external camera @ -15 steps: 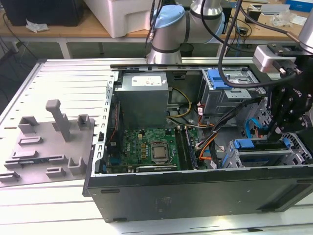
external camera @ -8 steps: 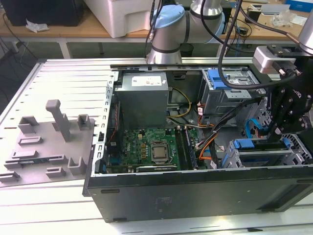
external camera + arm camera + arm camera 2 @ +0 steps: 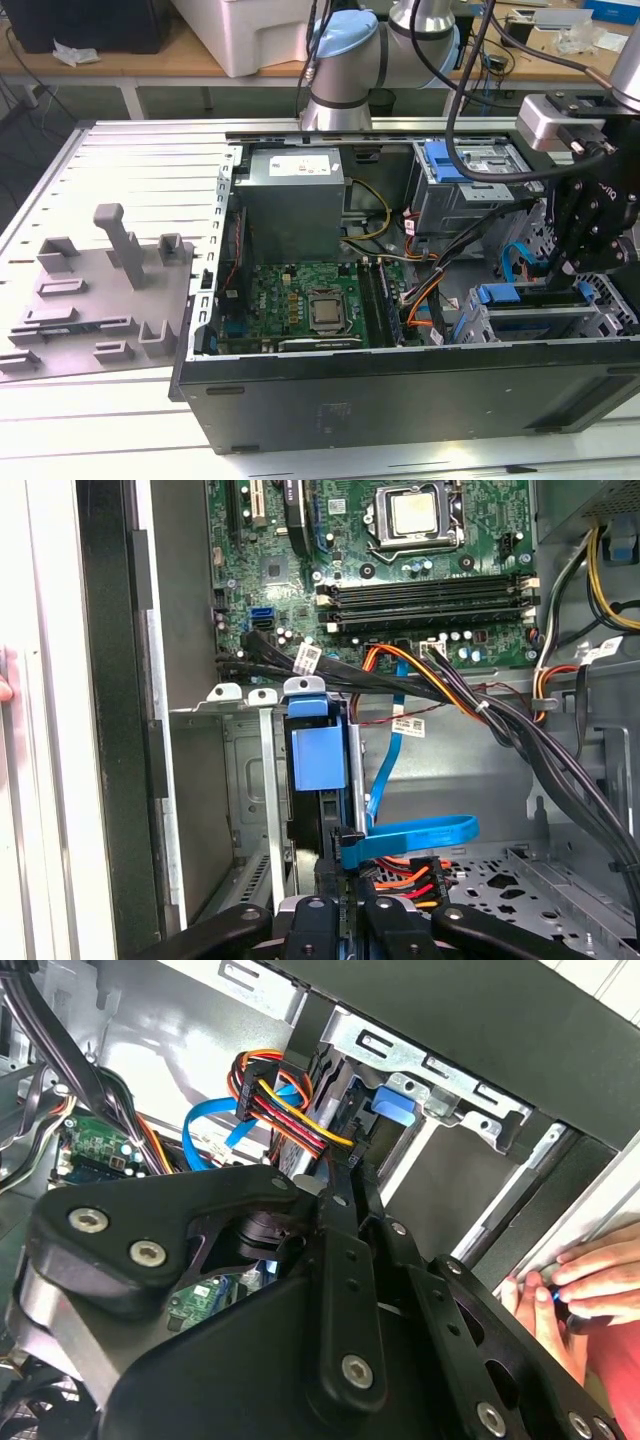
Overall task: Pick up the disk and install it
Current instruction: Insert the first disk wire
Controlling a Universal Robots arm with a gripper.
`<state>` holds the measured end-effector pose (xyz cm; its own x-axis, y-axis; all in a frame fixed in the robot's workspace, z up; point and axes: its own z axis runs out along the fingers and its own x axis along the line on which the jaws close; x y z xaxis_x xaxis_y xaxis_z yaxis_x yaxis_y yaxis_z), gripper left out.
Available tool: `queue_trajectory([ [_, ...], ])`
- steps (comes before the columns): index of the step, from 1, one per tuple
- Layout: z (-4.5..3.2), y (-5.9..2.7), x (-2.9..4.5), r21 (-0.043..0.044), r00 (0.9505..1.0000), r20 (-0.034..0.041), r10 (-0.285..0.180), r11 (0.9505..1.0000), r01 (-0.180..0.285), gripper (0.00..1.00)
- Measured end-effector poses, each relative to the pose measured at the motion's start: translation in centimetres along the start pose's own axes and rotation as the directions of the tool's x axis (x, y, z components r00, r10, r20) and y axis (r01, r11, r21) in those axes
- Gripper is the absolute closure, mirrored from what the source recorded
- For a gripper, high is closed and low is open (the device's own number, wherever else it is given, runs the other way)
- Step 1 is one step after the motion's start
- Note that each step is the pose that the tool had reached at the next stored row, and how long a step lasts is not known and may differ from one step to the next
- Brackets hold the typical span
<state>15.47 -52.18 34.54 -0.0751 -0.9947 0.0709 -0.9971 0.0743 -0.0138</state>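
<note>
First wrist view: pincer (image 3: 345,895) closed on disk (image 3: 318,760) (blue carrier), upright in drive cage (image 3: 235,770).

One open computer case (image 3: 400,390) lies on the worktop, holding one green motherboard (image 3: 300,300) with one processor socket (image 3: 327,312), one grey power supply (image 3: 290,195) and one blue flat cable (image 3: 400,830). One robot arm (image 3: 345,60) carries one gripper (image 3: 590,240). One grey foam tray (image 3: 90,290) sits by the worktop's edge. One person's hand (image 3: 580,1280) shows in the second wrist view
</note>
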Motion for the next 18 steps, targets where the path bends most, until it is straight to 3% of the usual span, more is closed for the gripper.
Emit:
queue_trajectory([
  [18,0.01,0.00,-0.05,0.0023,0.9995,-0.0015,-0.031,0.9995,0.031,0.84],
])
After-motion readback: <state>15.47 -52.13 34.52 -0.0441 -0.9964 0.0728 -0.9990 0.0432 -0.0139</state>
